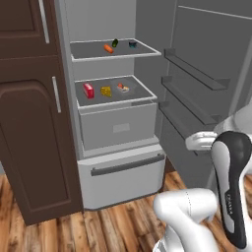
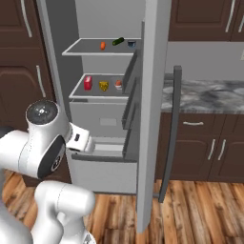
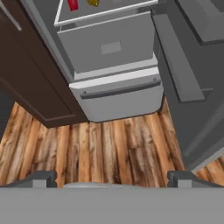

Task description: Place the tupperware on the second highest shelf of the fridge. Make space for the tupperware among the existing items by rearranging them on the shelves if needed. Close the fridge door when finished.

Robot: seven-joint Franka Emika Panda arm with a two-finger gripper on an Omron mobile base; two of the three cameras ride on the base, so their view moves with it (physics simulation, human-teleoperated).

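gripper [image 3: 112,177] stood wide and empty, high over the floor | tupperware [image 1: 123,88] sat ahead of it, on lower shelf beside cheese wedge [image 1: 106,91] | risk: a reach forward could clip fridge door [image 1: 206,74] racks to its right.

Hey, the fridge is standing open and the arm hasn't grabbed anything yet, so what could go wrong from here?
1. The tupperware sits close beside the cheese wedge and red carton; an open gripper reaching in might knock them.
2. The shelf above already holds the carrot, green oblong and dark bowl, so setting it down may bump one.
3. The fridge door stands close beside the arm and could be clipped.
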